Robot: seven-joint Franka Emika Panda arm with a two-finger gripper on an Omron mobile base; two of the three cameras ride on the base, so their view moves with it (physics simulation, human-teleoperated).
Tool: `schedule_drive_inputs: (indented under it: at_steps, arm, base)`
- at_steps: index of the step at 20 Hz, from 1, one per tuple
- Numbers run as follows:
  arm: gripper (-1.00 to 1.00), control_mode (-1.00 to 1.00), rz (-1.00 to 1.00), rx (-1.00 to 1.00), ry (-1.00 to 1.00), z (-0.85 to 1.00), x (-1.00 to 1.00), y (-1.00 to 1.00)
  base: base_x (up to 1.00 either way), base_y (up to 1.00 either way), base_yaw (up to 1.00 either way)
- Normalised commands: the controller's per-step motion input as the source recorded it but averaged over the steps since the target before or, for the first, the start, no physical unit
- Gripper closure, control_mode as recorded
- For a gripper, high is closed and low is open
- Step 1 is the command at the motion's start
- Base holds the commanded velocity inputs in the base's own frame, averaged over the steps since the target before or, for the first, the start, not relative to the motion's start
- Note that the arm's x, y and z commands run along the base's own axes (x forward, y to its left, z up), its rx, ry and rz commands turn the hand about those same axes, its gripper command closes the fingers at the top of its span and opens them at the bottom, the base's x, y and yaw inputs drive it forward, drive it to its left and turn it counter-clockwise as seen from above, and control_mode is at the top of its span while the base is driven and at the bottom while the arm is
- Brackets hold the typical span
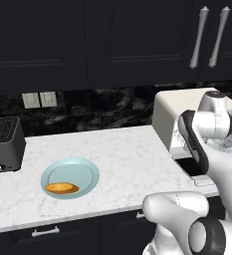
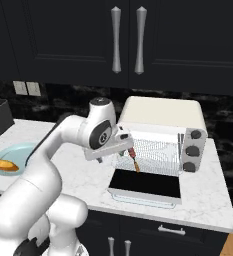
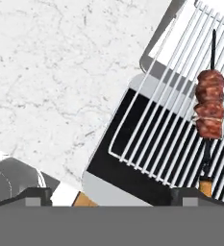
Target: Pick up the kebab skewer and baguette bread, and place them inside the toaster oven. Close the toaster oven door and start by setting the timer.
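The kebab skewer (image 3: 209, 108) lies along the wires of the pulled-out rack (image 3: 156, 129) of the toaster oven (image 2: 163, 114). The toaster oven door (image 2: 145, 186) hangs open and flat in front of it. My gripper (image 3: 111, 196) hovers just over the rack's front, open and holding nothing, with the skewer's orange end close to the right fingertip (image 3: 185, 194). From the right base the skewer (image 2: 134, 161) shows just beneath the gripper (image 2: 129, 146). The baguette bread (image 1: 61, 188) rests on the light-blue plate (image 1: 85, 172) at the counter's left.
A dark slot toaster (image 1: 5, 144) stands at the far left of the marble counter (image 1: 122, 149). Three grey knobs (image 2: 192, 150) sit on the oven's right side. Dark cabinets with long handles (image 2: 116, 40) hang overhead. The counter's front edge runs just below the plate.
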Motion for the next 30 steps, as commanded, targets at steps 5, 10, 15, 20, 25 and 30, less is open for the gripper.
schedule_drive_inputs:
  at_steps: [5, 10, 15, 20, 25, 30]
  arm:
    - [-1.0, -1.0, -0.06, 0.0, -0.14, 0.33, -0.89, 1.0]
    - [-1.0, -1.0, -0.02, 0.0, -0.12, 0.26, -0.61, 1.0]
    - [-1.0, -1.0, 0.03, 0.0, -0.01, 0.28, -0.03, 1.0]
    - [-1.0, -1.0, 0.07, 0.0, 0.03, 0.45, 0.0, 1.0]
    - [-1.0, -1.0, 0.06, 0.01, 0.02, -0.02, 0.02, 1.0]
    - [-1.0, -1.0, 0.18, 0.06, 0.03, -0.55, 0.14, 1.0]
  base:
    - [0.0, 0.0, 0.0]
    - [0.0, 0.0, 0.0]
    - [0.0, 0.0, 0.0]
    - [0.0, 0.0, 0.0]
    - [0.0, 0.0, 0.0]
    - [0.0, 0.0, 0.0]
